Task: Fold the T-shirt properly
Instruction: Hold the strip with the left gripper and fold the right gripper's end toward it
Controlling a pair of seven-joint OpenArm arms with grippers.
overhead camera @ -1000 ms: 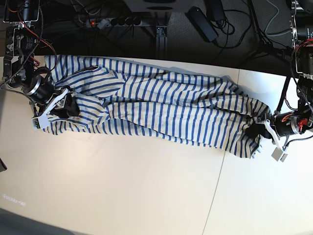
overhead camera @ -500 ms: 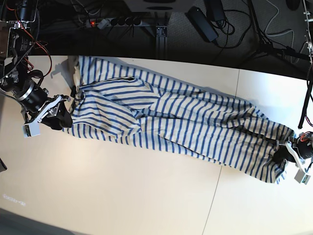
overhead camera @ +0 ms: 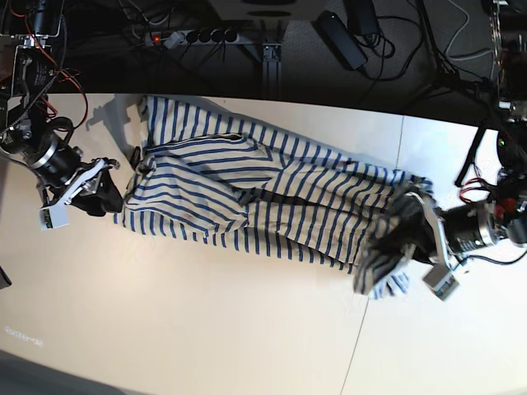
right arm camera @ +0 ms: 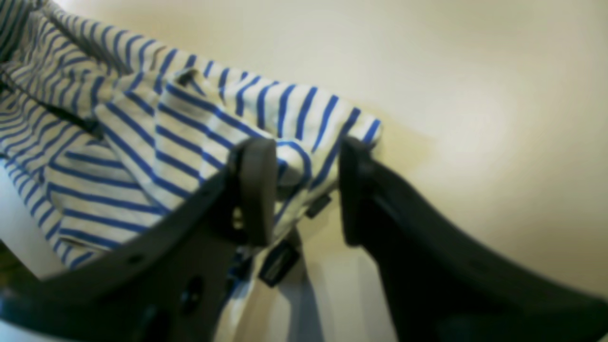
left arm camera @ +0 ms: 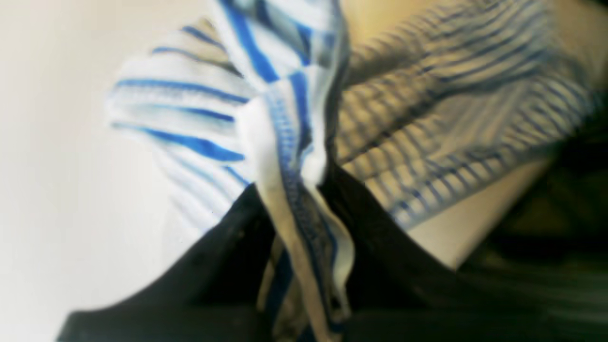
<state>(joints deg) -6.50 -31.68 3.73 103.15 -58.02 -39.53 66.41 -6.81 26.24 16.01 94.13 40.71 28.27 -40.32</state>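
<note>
Striped T-shirt (overhead camera: 272,197) cloth is stretched in a rumpled band across the upper middle of the table (overhead camera: 206,329) in the base view. At the right of that frame the left pincer (left arm camera: 304,209) is clamped narrowly on a bunched fold, lifted off the surface. At the left, the right pincer (right arm camera: 304,190) stands half open around a corner bearing a small dark tag (right arm camera: 280,259); whether it truly grips cannot be told. Judged soft, light and limp, the fabric is best taken at hems and corners.
</note>
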